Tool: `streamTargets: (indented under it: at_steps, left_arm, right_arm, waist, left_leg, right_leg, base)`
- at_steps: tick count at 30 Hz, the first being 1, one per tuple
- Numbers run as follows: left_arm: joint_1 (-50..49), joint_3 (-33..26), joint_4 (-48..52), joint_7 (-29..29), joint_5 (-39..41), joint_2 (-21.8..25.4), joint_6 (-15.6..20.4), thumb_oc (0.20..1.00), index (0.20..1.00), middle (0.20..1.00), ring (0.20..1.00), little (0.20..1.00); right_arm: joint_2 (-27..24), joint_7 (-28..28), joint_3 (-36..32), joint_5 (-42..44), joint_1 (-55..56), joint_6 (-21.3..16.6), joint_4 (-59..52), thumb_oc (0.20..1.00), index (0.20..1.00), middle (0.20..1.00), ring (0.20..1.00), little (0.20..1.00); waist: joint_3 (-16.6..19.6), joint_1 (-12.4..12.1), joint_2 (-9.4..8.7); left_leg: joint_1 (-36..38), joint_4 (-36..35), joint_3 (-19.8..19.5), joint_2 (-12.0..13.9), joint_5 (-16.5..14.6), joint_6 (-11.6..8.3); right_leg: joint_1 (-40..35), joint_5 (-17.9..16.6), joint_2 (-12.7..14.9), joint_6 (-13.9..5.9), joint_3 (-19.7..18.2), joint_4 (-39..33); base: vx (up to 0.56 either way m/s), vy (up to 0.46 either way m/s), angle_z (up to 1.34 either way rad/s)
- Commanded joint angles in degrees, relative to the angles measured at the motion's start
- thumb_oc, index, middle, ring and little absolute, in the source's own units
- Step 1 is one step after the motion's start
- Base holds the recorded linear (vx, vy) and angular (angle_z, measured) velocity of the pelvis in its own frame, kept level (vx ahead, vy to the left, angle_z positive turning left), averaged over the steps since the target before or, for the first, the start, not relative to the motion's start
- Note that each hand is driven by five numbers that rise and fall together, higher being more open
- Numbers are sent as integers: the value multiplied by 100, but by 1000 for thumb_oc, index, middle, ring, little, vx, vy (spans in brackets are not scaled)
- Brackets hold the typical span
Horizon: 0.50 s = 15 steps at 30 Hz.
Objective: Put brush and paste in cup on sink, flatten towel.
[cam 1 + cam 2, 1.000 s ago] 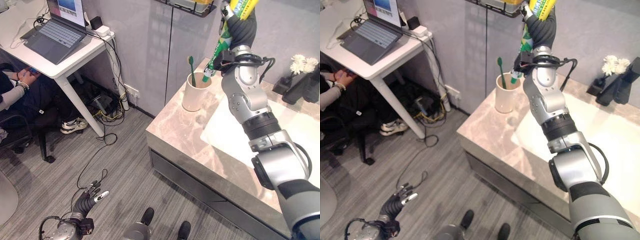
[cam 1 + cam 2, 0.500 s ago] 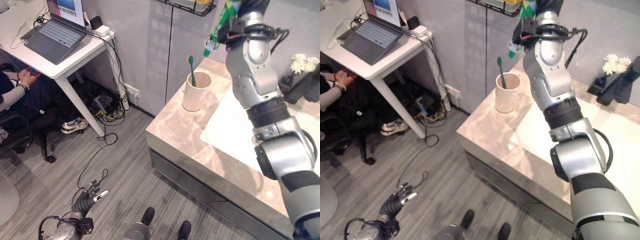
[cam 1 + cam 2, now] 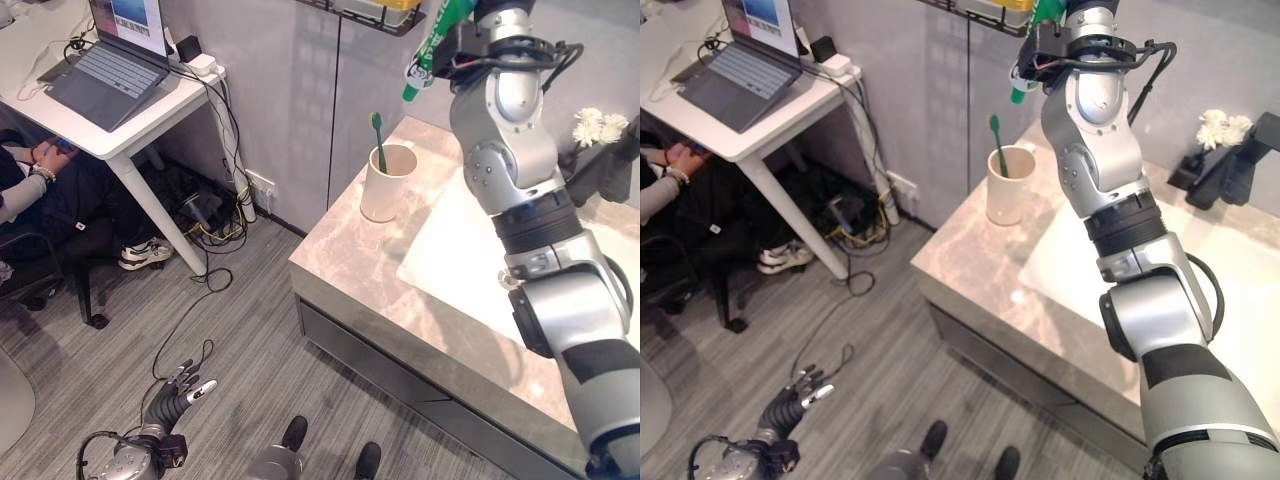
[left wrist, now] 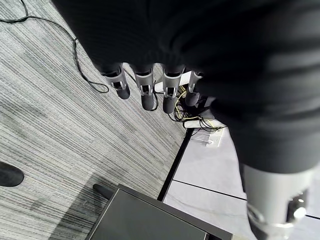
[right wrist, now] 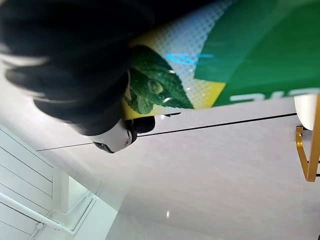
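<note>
Right wrist view, right robot hand point(image 5: 65, 70) gripping toothpaste point(image 5: 240, 50)

Beige ceramic cup point(image 3: 386, 184) sits on marble sink counter point(image 3: 360, 262) at its back-left corner, green toothbrush point(image 3: 378, 140) upright inside. Green toothpaste tube point(image 3: 432, 50) hangs above cup. White desk point(image 3: 140, 110) far left, open grey laptop point(image 3: 100, 65) on it.

Grey wood-grain floor point(image 3: 110, 370), pale panelled wall point(image 3: 290, 90), white desk point(image 3: 130, 125) with open laptop point(image 3: 105, 60) at left.
</note>
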<state>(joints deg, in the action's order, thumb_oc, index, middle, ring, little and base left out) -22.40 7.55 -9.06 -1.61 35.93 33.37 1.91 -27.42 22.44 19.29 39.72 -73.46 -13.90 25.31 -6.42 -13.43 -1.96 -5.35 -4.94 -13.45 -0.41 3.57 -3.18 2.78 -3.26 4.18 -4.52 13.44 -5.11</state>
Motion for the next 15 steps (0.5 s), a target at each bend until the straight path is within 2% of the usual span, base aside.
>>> streamTargets:
  at_steps: [1, 15]
  left_arm:
    - [-50, -37, 178, -128, 24, 185, 199, 1000, 1000, 1000, 1000, 1000]
    - [-95, 41, 160, -133, 65, 152, 230, 1000, 1000, 1000, 1000, 1000]
  right_arm:
    - [-130, -44, -16, -52, -222, -346, -5, 200, 200, 200, 200, 200]
    - [6, -53, -163, 63, 23, -190, 803, 200, 200, 200, 200, 200]
  waist:
    - [304, -48, -234]
    - [231, -149, -212]
  left_leg:
    - [260, -6, 324, -24, -262, -2]
    - [191, -6, 299, -37, -236, 9]
  right_leg:
    - [-248, 136, 248, -350, -131, 11]
    - [-188, 107, 255, -365, -127, 11]
  base:
    - [0, 0, 0]
    - [0, 0, 0]
